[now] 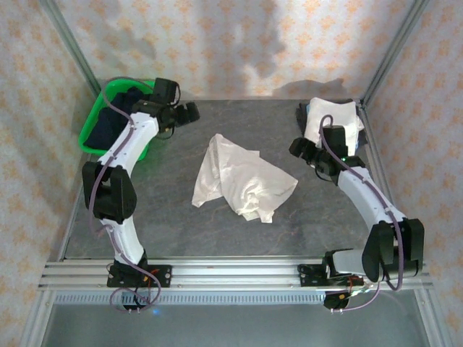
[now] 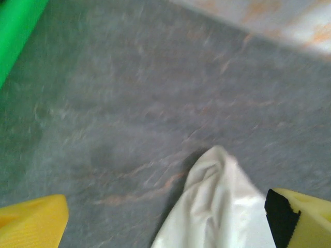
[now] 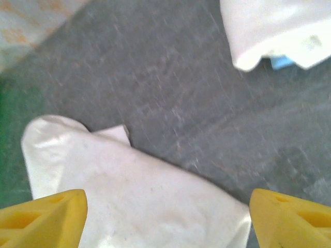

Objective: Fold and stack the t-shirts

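A crumpled white t-shirt (image 1: 242, 179) lies loose in the middle of the dark table. A second white shirt (image 1: 334, 119), folded, rests at the back right corner. My left gripper (image 1: 189, 112) hovers behind the crumpled shirt's left end. In the left wrist view it (image 2: 168, 222) is open, its yellow fingers (image 2: 31, 222) wide apart, with a tip of the shirt (image 2: 222, 206) rising between them. My right gripper (image 1: 300, 148) hangs beside the shirt's right side. In the right wrist view it (image 3: 168, 219) is open above the cloth (image 3: 134, 201), and the folded shirt (image 3: 274, 31) lies further off.
A green plastic basket (image 1: 92, 126) with dark clothing stands at the back left, its rim (image 2: 15, 26) showing in the left wrist view. Metal frame posts and patterned walls close the table in. An aluminium rail (image 1: 231, 275) runs along the near edge.
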You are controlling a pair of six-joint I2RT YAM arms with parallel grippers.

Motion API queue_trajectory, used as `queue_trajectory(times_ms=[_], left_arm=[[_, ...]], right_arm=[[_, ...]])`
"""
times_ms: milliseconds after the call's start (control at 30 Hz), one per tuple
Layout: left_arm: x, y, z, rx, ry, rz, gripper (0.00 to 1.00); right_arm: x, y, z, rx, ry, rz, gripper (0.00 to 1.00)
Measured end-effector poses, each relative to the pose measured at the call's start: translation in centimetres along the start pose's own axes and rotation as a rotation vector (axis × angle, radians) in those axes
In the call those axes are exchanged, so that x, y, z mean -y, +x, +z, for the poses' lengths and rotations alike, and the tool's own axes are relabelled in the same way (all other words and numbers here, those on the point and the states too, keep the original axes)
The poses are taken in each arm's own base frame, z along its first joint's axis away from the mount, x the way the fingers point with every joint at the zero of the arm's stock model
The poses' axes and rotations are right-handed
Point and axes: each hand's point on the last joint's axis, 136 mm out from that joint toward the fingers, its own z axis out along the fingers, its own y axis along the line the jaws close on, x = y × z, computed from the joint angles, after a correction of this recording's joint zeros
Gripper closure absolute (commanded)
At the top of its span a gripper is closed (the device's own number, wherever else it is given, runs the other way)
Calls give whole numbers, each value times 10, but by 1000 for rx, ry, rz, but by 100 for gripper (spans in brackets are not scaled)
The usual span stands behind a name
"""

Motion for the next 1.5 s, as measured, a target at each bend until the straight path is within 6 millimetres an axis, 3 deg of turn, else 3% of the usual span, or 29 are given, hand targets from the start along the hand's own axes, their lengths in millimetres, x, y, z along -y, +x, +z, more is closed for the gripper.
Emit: queue_trajectory(times_ms=[67, 167, 300, 400, 500, 633, 700, 767, 867, 933, 1033, 1133, 1200, 1300, 1367, 1467, 1500], left_arm=[[6, 18, 1, -21, -15, 46, 1], [41, 59, -7, -52, 12, 176, 2], [105, 153, -20, -145, 121, 386, 10], [135, 223, -25, -238, 192, 508, 13], [145, 270, -25, -316, 256, 547, 18], [139, 304, -17, -397, 296, 541, 18], [141, 318, -11, -430, 306, 551, 29], [146, 333, -3, -467, 330, 556, 57], [138, 347, 9, -512, 345, 545, 85], [130, 343, 13, -528, 343, 521, 99], [129, 319, 7, -499, 364, 511, 100], [141, 273, -19, -424, 399, 508, 100], [159, 227, -51, -325, 444, 509, 100], [188, 145, -127, -97, 540, 511, 100], [200, 98, -199, 83, 625, 503, 100], [196, 69, -290, 264, 735, 498, 100], [192, 66, -306, 294, 753, 493, 100]], right_arm=[[4, 18, 5, -52, 18, -2, 17], [1, 50, 14, -141, 38, -31, 16], [-1, 89, 30, -248, 66, -68, 25], [13, 107, 44, -306, 118, -51, 34], [28, 120, 55, -350, 172, -30, 38], [39, 127, 64, -373, 217, -16, 51], [44, 128, 68, -375, 240, -11, 63], [43, 124, 72, -367, 253, -6, 77], [41, 116, 78, -350, 265, 2, 93], [39, 109, 77, -335, 278, 0, 100], [31, 92, 71, -300, 294, -9, 100], [6, 53, 50, -206, 267, -34, 100], [-26, 13, 19, -93, 205, -61, 100], [-83, -53, -50, 127, 69, -99, 100], [-121, -93, -114, 292, -48, -125, 100], [-159, -120, -194, 451, -199, -162, 100], [-168, -124, -210, 479, -239, -173, 100]])
